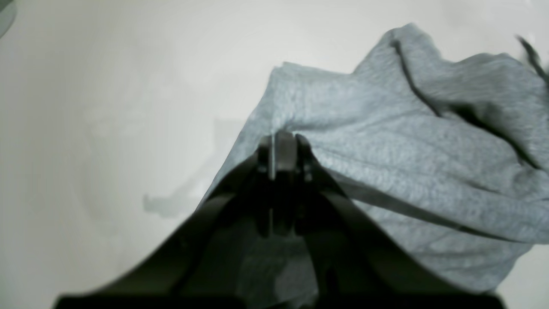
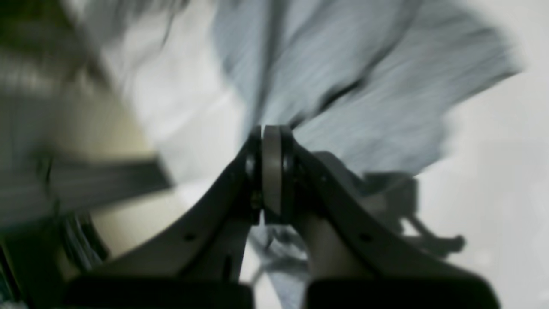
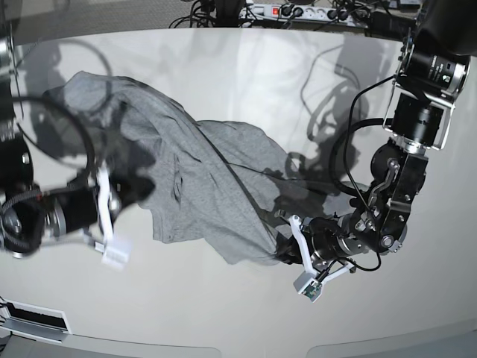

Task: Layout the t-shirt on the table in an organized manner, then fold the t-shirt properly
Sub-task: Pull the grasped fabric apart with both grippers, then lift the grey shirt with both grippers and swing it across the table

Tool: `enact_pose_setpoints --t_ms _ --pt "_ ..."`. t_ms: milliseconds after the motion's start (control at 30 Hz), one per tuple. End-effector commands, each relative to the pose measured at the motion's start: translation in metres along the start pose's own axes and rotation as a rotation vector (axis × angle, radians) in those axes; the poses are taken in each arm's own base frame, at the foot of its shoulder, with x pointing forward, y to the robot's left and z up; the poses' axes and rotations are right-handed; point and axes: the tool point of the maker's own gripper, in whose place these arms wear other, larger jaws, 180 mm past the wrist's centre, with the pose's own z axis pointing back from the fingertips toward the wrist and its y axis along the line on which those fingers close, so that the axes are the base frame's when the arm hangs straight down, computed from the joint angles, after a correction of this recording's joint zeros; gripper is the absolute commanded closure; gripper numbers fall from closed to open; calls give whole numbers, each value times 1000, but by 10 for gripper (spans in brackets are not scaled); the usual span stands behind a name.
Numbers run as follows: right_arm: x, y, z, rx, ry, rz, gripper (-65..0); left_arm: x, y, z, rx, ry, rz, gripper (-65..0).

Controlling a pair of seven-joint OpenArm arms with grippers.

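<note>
Crumpled heather-grey cotton t-shirt [image 3: 201,186] spread across glossy off-white bench [image 3: 223,313], left hand [image 1: 281,143] pinching its near edge, right hand [image 2: 271,141] pressed together above bunched cloth, view blurred

1. Both arms are built of black cylindrical segments, with silver-grey bands on the left arm [image 3: 417,112].
2. Loose black cables loop alongside the joints.
3. White brackets sit at each wrist.
4. Each gripper has dark, tapering fingers [image 1: 240,193] with pale grey pads and small round screws.
</note>
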Motion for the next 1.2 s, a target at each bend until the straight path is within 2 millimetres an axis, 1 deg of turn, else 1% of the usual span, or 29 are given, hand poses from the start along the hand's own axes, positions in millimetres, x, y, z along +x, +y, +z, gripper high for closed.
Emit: enact_pose_setpoints --t_ms 0,67,133,200,267,300,333,367,467,500,533,600,700,867,967,1033,1067,1100,1167 --pt "12 9 10 7 -47 49 0 30 6 5 8 -78 -13 0" --pt "-6 29 5 28 -13 71 0 30 6 5 7 -78 -12 0" --pt "-31 44 -1 42 41 64 0 30 6 5 8 -77 -13 0" --pt "-57 53 -7 55 98 36 0 30 6 5 8 -78 -13 0" --pt "-85 58 -13 48 168 4 0 30 6 5 7 -78 -12 0" --pt "-101 58 -15 29 214 -6 -24 30 6 5 7 -78 -12 0" --pt "-114 56 -17 3 254 -12 -69 30 6 5 7 -78 -12 0" --pt "-123 54 -20 -25 270 -14 -121 30 6 5 7 -78 -12 0" --pt "-142 44 -24 -124 305 8 -252 30 6 5 6 -80 -10 0" --pt "-146 39 -24 -158 311 23 -280 30 6 5 6 -79 -10 0" --pt "-150 35 -25 -188 318 35 -291 30 6 5 6 -80 -10 0" --pt "-154 27 -25 -256 314 34 -291 30 6 5 6 -80 -10 0" --pt "-161 21 -31 -331 280 41 -291 30 6 5 5 -80 -10 0" --pt "-189 22 -40 -353 348 26 -291 31 4 4 2 -84 -9 0" --pt "-195 20 -42 -363 358 0 -291 31 4 4 2 -83 -8 0" --pt "-194 13 -40 -402 350 -9 -281 31 4 4 2 -83 -8 0" --pt "-194 9 -38 -425 354 -14 -256 31 4 4 2 -83 -9 0" --pt "-194 7 -36 -438 354 -24 -207 31 4 4 2 -84 -9 0" --pt "-195 5 -34 -451 367 -31 -70 32 4 4 2 -84 -8 0"
